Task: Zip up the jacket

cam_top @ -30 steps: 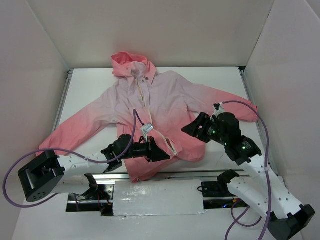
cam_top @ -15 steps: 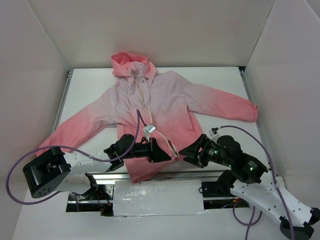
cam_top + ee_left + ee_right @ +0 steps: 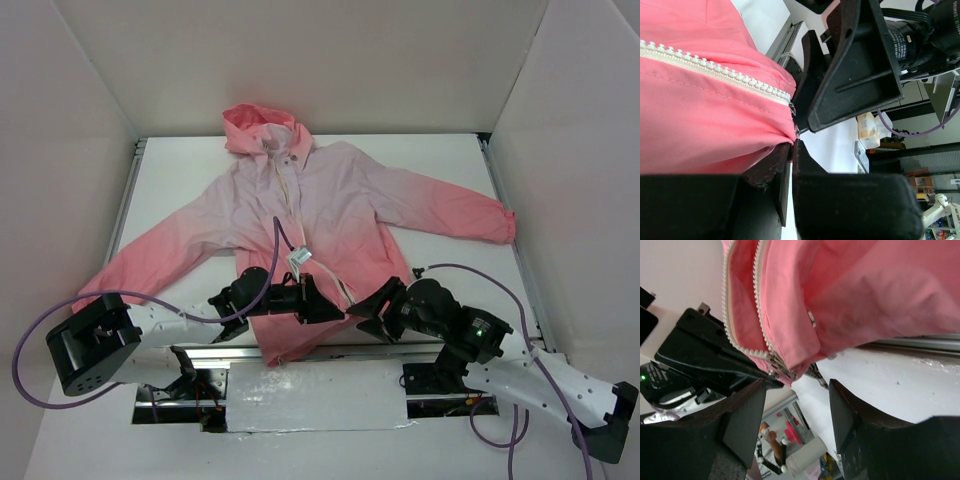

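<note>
The jacket [image 3: 330,200] lies flat on the white table, hood at the back, front partly open along its pale zipper [image 3: 290,200]. At the near hem my left gripper [image 3: 322,308] is shut on the coral fabric [image 3: 715,125], just below the row of zipper teeth [image 3: 715,69]. Its jaws [image 3: 792,144] pinch the hem corner. My right gripper [image 3: 366,311] faces it from the right, open. In the right wrist view the gripper [image 3: 796,390] has the zipper's metal bottom end [image 3: 781,368] hanging just above the gap, untouched.
A metal rail [image 3: 420,350] runs along the table's near edge, with a silvery plate [image 3: 315,395] in front of it. The jacket's sleeves reach left [image 3: 120,275] and right [image 3: 490,222]. White walls enclose the table on three sides.
My right arm has swung from beside the right sleeve down to the hem at the zipper's bottom, its jaws narrowing a little. The left gripper has stayed clamped on the hem.
</note>
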You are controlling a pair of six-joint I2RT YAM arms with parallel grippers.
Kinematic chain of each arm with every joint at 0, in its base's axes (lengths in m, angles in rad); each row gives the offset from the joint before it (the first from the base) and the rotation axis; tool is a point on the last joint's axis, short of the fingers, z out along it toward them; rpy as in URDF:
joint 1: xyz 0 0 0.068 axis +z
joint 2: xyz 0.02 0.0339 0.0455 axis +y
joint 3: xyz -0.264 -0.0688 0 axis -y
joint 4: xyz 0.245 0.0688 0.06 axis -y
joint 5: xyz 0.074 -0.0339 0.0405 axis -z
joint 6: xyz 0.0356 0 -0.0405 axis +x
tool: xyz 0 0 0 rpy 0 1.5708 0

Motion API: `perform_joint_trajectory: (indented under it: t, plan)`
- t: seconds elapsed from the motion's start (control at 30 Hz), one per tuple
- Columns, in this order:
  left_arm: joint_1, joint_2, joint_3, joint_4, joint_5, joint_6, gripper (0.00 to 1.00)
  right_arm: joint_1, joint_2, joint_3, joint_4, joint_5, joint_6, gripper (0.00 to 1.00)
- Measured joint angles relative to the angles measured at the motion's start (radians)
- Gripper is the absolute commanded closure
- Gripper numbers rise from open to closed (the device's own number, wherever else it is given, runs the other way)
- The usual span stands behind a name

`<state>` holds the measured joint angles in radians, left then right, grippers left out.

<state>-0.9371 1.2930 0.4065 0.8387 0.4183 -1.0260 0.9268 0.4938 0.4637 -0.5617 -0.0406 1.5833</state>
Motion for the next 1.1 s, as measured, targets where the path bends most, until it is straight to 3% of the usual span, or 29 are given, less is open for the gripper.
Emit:
perform_joint_trajectory:
  t: [0.37, 1.1]
  plan:
    - [0.000, 0.018, 0.000, 0.004, 0.017, 0.000, 1.00, 0.000, 0.026, -0.011, 0.079, 0.055, 0.024, 0.40]
    - [0.000, 0.028, 0.013, 0.003, 0.026, 0.002, 1.00, 0.003, 0.013, 0.006, 0.068, 0.070, 0.032, 0.45]
